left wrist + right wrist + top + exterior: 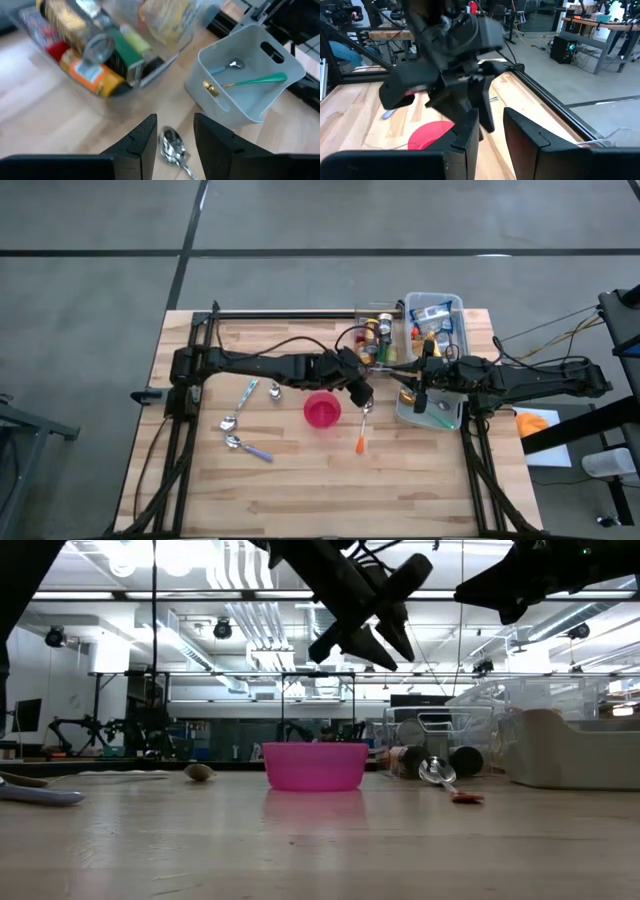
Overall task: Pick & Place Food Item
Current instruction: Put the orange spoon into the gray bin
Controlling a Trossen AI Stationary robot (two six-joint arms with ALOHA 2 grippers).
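Observation:
Cans and packets of food lie in a clear tray (378, 332) (95, 60) at the table's far middle. My left gripper (362, 393) (175, 122) hangs open above the table between the pink bowl (322, 410) and the tray, with nothing between its fingers. Below it an orange-handled spoon (362, 430) (172, 145) lies flat on the wood. My right gripper (416, 383) (491, 120) is raised at the right, over a grey caddy (442, 418), and is open with a narrow gap that holds nothing.
The grey caddy (235, 107) holds a teal-handled spoon (256, 80) and other cutlery. A clear bin (436, 315) of packets stands at the far right. Several spoons (245, 420) lie on the left half of the table. The near half of the table is bare wood.

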